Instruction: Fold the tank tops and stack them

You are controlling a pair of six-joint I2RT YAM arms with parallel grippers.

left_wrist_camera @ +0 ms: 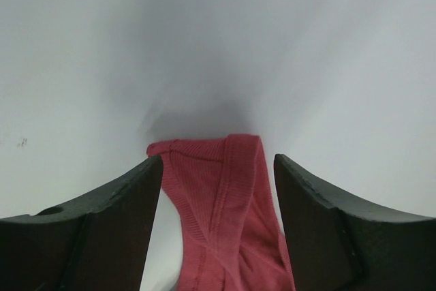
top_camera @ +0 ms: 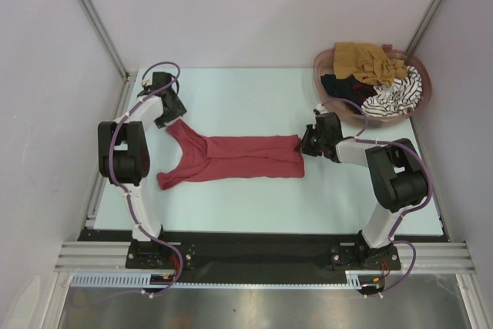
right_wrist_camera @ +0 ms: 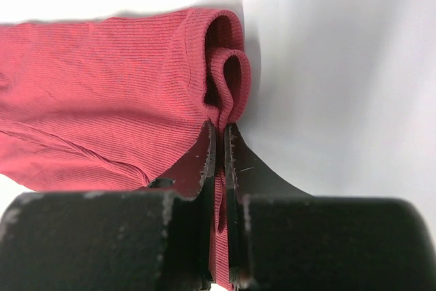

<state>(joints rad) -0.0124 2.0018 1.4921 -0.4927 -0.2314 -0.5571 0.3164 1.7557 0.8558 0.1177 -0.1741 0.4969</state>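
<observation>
We see a dark red tank top lying flat mid-table, straps left, hem right. Our left gripper is open, its fingers on either side of the far strap, not pinching it. Our right gripper is clamped on the hem's far corner. A mustard tank top, a black tank top and a striped tank top are heaped in the oval basket at far right.

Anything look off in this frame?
Minor: the red top isn't flat. One strap splays crooked at its left end, and the hem bunches into loops where the right gripper pinches it.
</observation>
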